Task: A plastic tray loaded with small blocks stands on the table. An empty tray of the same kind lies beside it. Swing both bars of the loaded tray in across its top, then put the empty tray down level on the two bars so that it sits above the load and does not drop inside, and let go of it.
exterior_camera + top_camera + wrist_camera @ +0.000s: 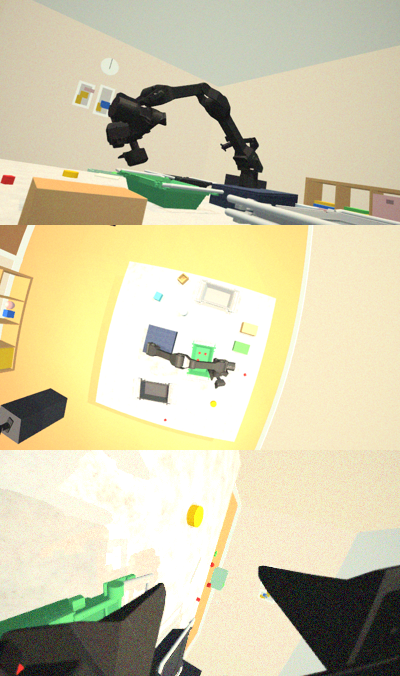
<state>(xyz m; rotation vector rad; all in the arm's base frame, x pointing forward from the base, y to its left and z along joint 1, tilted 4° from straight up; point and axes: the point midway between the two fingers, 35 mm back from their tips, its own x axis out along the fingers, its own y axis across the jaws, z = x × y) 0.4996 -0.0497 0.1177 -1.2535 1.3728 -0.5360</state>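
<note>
The loaded green tray holds small red blocks; the arm covers part of it. One pale wire bar is out over its upper end in the top view, the other bar over its lower end. An empty dark tray lies lower left; its pale bars are out over its ends. A larger empty grey tray stands at the upper right. My gripper is open and empty, raised above the green tray's lower right corner, with its fingers tilted.
A navy block stands by the arm's base. A tan block and a green block are right of the green tray. A yellow disc and loose red cubes lie around.
</note>
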